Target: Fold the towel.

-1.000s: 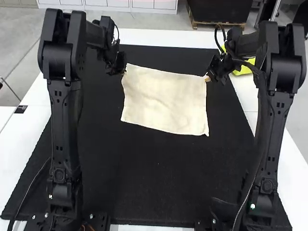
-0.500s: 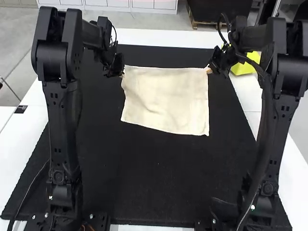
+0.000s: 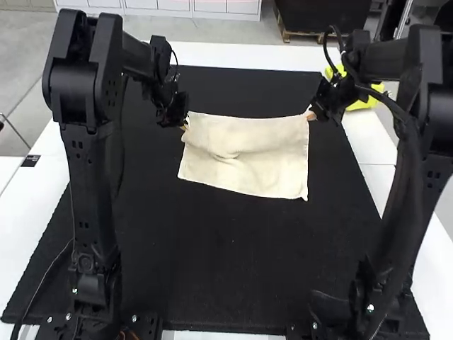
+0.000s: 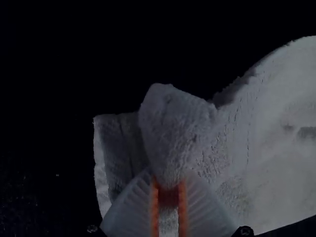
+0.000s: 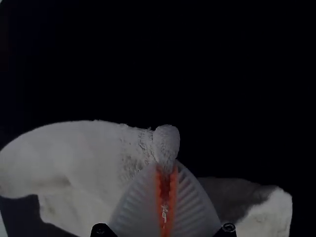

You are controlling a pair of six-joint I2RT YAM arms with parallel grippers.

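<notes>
Cream towel [image 3: 244, 159], black mat [image 3: 233, 248], seemingly plain

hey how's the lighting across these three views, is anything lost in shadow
High view: brightly lit, with the pale towel clear against the black mat and soft shading in its creases; left wrist view: dim, the towel partly shadowed beside the left gripper, the mat nearly black; right wrist view: also dim, with dark shadow on the towel near the right gripper.

Both wrist views cut off the towel [image 4: 266, 143].
</notes>
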